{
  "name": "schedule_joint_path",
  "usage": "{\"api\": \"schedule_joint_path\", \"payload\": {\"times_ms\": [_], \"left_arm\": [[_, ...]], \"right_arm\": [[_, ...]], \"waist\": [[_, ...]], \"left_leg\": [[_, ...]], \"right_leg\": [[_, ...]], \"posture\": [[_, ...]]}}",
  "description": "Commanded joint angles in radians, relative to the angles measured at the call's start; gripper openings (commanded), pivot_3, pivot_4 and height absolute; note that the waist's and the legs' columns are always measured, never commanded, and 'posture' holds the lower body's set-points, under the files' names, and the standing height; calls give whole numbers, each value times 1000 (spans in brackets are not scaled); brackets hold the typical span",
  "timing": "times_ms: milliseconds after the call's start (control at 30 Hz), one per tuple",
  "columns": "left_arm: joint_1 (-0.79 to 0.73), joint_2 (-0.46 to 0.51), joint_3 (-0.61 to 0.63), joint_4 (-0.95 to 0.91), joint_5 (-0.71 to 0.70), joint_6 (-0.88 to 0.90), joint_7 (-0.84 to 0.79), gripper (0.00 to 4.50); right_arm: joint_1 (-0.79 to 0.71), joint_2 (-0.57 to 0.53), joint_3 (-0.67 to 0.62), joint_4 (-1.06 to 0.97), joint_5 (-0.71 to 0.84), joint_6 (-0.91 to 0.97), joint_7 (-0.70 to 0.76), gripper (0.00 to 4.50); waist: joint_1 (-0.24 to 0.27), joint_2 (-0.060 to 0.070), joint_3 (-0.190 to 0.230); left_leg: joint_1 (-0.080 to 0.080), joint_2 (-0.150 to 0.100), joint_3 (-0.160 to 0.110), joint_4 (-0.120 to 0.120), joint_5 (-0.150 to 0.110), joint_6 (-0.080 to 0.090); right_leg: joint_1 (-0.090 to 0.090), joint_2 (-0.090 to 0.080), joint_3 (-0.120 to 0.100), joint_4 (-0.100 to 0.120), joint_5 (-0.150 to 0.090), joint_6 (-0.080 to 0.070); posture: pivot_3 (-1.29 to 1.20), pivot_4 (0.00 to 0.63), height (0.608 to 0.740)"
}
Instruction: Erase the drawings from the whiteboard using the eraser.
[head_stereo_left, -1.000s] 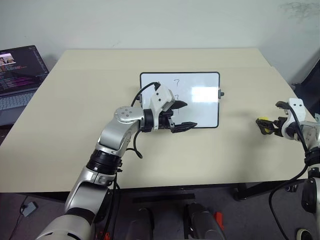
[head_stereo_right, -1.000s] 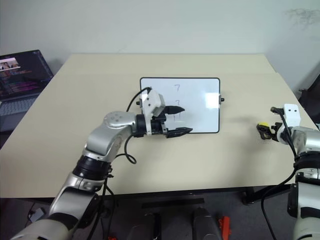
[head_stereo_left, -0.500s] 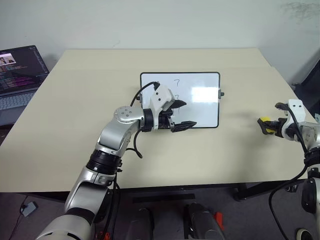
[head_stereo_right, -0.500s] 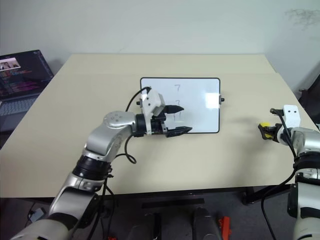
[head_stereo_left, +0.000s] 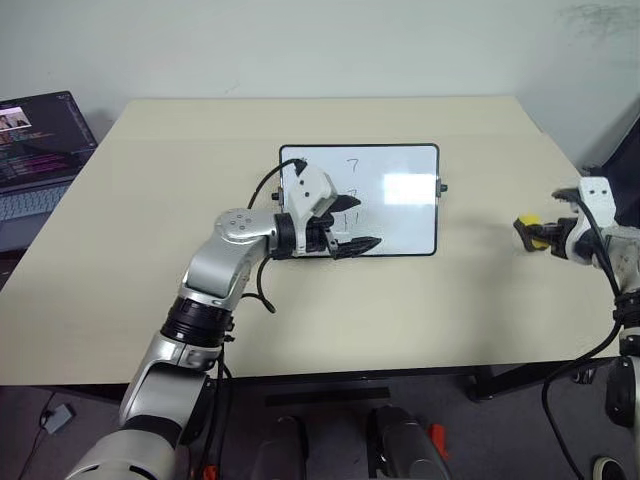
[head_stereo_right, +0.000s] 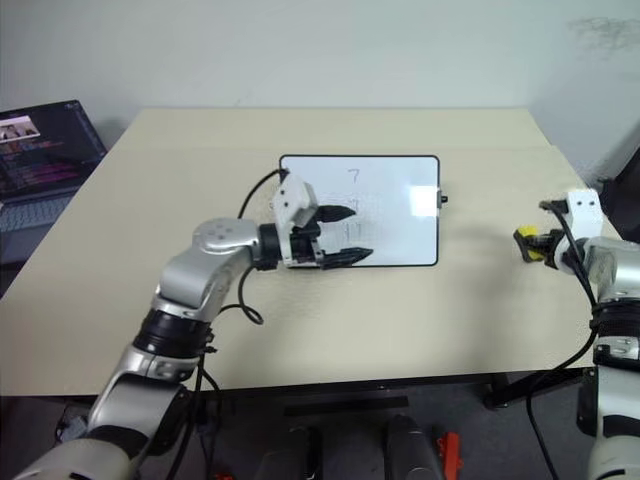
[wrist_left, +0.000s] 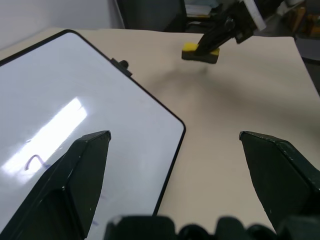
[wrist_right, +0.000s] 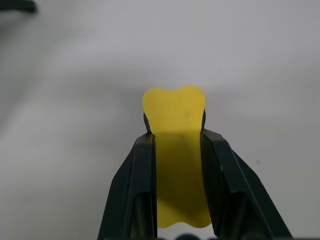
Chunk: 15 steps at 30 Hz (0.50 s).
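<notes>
The whiteboard (head_stereo_left: 400, 205) lies flat in the middle of the table, black-framed. The drawings (head_stereo_left: 352, 163) are thin dark strokes in a column on its left half; the lower ones are partly hidden behind my left gripper (head_stereo_left: 362, 222). That gripper hovers open over the board's lower left part, nothing between its fingers (wrist_left: 75, 185). The board (wrist_left: 75, 100) fills much of the left wrist view. At the table's right side, my right gripper (head_stereo_left: 532, 233) is shut on the yellow eraser (wrist_right: 175, 117), held a little above the tabletop. The eraser (wrist_left: 200, 50) casts a shadow below it.
An open laptop (head_stereo_left: 35, 140) stands on a separate surface off the table's left edge. The beige table (head_stereo_left: 180, 170) stretches wide around the board. My right gripper is close to the table's right edge (head_stereo_left: 590, 205).
My right gripper closed on the eraser and lifted it off the table. My left gripper shifted slightly to the left over the board, still open.
</notes>
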Motion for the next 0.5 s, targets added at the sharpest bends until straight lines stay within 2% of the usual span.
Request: {"api": "schedule_joint_path", "payload": {"times_ms": [33, 233, 500], "left_arm": [[-24, 36, 46, -8, 9, -29, 0, 4500], [-49, 93, 105, 13, 18, -40, 23, 4500], [-64, 162, 136, 53, 45, -65, 33, 4500]], "right_arm": [[-2, -24, -21, -136, 25, 51, -2, 868], [-1, -15, -17, -254, 33, 90, -26, 868], [-77, 6, 39, -347, 23, 36, -41, 857]], "waist": [[0, 0, 0], [3, 0, 0], [1, 0, 0]], "left_leg": [[0, 0, 0, 0, 0, 0], [0, 0, 0, 0, 0, 0], [0, 0, 0, 0, 0, 0]], "right_leg": [[0, 0, 0, 0, 0, 0], [0, 0, 0, 0, 0, 0], [0, 0, 0, 0, 0, 0]], "posture": [[0, 150, 740], [0, 150, 740], [0, 150, 740]]}}
